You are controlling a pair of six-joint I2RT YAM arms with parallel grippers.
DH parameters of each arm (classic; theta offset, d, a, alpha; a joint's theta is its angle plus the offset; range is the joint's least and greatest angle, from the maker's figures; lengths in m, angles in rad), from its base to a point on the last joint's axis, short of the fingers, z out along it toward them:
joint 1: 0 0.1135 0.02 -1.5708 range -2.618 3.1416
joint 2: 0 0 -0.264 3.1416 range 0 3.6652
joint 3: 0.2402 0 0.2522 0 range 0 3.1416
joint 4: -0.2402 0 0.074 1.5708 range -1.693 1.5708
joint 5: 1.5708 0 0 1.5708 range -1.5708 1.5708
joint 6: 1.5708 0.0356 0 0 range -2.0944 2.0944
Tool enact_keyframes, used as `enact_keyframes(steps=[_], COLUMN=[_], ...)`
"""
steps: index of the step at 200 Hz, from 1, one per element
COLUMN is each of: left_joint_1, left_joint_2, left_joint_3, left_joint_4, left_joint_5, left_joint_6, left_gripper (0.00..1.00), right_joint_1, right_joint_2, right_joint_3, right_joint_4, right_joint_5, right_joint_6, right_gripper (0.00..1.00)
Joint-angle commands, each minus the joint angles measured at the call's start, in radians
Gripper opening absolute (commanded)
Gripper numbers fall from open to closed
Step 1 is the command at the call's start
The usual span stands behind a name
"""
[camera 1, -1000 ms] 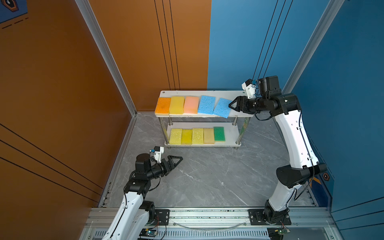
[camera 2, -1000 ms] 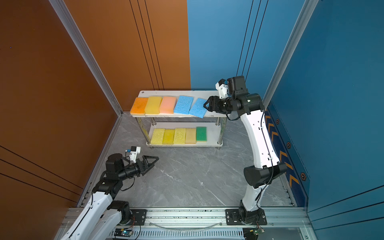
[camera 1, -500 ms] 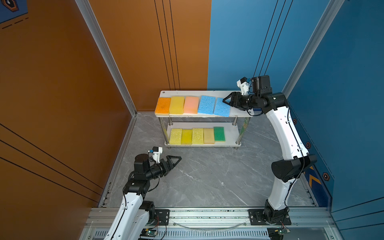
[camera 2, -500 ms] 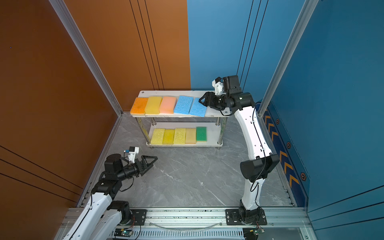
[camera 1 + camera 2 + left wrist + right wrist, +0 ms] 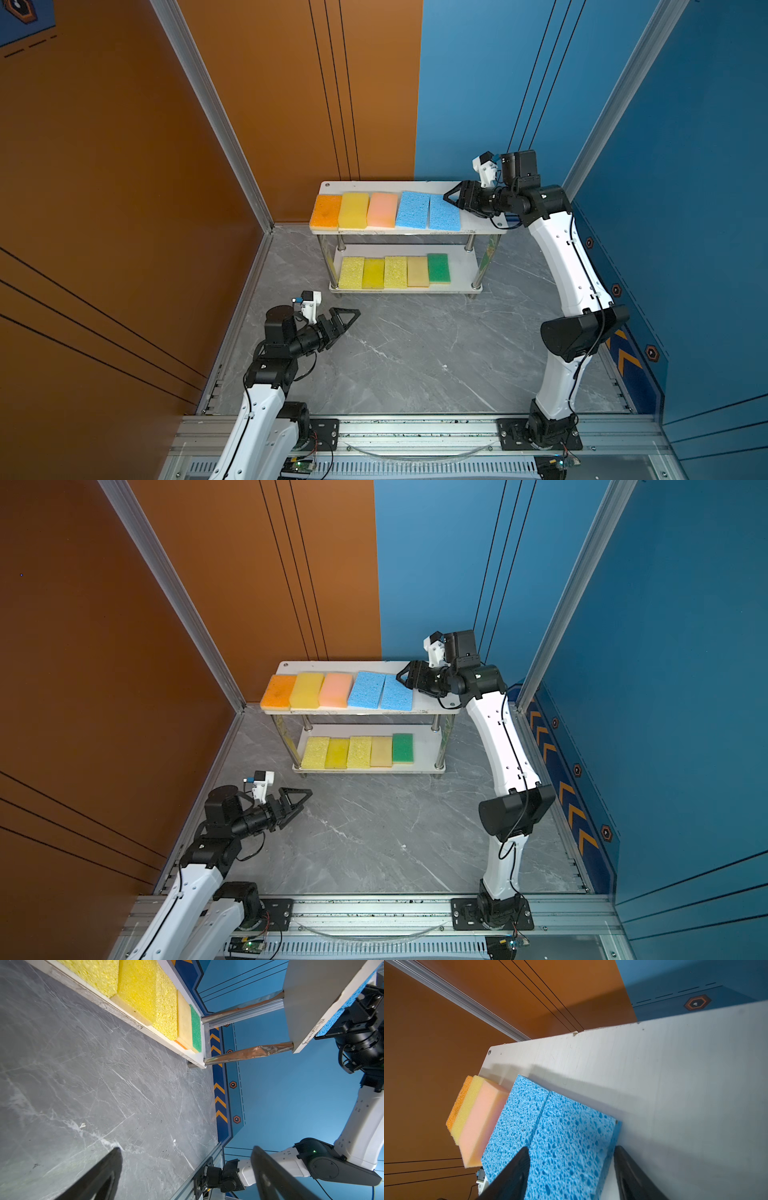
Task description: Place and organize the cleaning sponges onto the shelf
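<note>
Ten sponges [image 5: 382, 210] on the shelf [image 5: 462, 272], five per tier. My right wrist view shows my right gripper [image 5: 571, 1148] straddling the end blue sponge [image 5: 577, 1122]; whether it is clamped, I cannot tell. My left gripper [image 5: 348, 323] gapes before the shelf.

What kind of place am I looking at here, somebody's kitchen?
Probably a robot test booth, not a kitchen: a left arm and right arm mounted on a metal rail, bare orange and blue panel walls, and one small shelf of sponges.

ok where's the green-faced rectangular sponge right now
In both top views the green-faced sponge lies on the lower board of the white two-tier shelf, at the row's right end beside the beige sponge.
</note>
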Motion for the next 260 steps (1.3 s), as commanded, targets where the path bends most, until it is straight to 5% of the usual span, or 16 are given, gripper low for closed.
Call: enact_keyframes(steps=[1,67,109,137,182,260], left_joint_1=[0.021,0.085,0.086,0.088,0.090,0.107], left_joint_2=[-0.013,-0.002,0.027,0.114,0.260,0.730], left_joint_3=[0.049,0.178,0.085,0.058,-0.012,-0.044], left_joint_4=[-0.049,-0.218,0.024,0.157,0.461,0.919], left_joint_5=[-0.032,-0.390,-0.635,-0.749,-0.879,-0.854], left_joint_6=[0.038,0.199,0.307,0.418,0.620,0.757], left_gripper=[0.97,0.98,0.98,0.98,0.98,0.98], right_joint_1=[-0.030,-0.280,-0.324,-0.359,-0.354,-0.301], right_joint_2=[-0.149,-0.758,-0.918,-0.862,-0.573,-0.333], right_joint_3=[-0.118,-1.063,-1.508,-1.700,-1.851,-2.039], right_joint_4=[0.023,0.619,0.860,1.046,1.496,2.055], right_joint_5=[0.105,0.164,0.241,0.272,0.297,0.349], right_joint_6=[-0.035,0.010,-0.282,-0.317,-0.336,-0.394], right_gripper=[0.67,0.82,0.83,0.83,0.84,0.85])
